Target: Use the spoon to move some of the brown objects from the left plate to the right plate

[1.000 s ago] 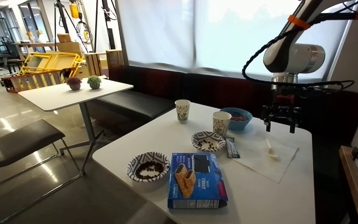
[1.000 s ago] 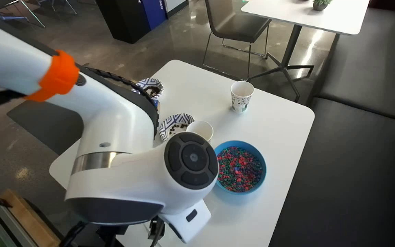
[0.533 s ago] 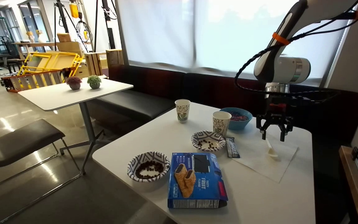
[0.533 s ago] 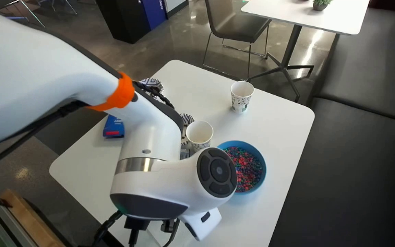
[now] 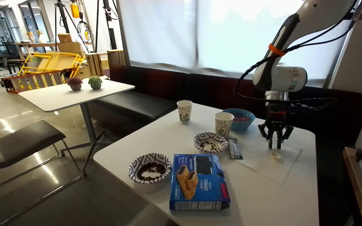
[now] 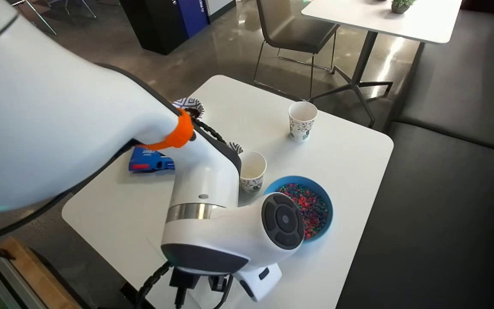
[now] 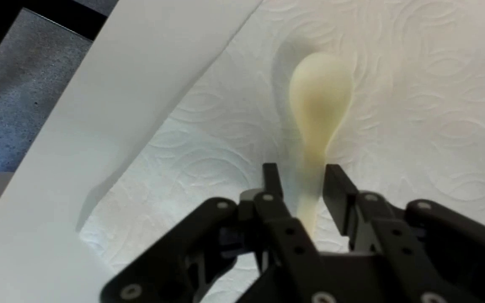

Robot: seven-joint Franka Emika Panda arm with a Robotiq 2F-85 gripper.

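The pale spoon [image 7: 321,92] lies on a white paper napkin [image 5: 267,169], bowl end pointing away from my gripper [image 7: 300,181] in the wrist view. Its handle runs between the fingers, nearer the right one, and a gap shows on the left, so the jaws are partly open. In an exterior view the gripper [image 5: 274,147] is low over the spoon [image 5: 275,155]. The left plate [image 5: 137,164], patterned, holds a ring of brown objects [image 5: 160,169]. A few more brown bits lie in the right plate [image 5: 203,138]. In an exterior view the arm hides most of the plates.
A blue box [image 5: 196,182] lies beside the left plate. Between the right plate and the napkin is a small foil packet [image 5: 235,149]. Two paper cups [image 5: 184,112] and a blue bowl [image 5: 242,126] with coloured bits stand farther back, one cup close to the right plate.
My gripper has come down over the spoon, shifting left in an exterior view. Its fingers have drawn from wide apart to a narrow gap around the handle. The plates have not moved.
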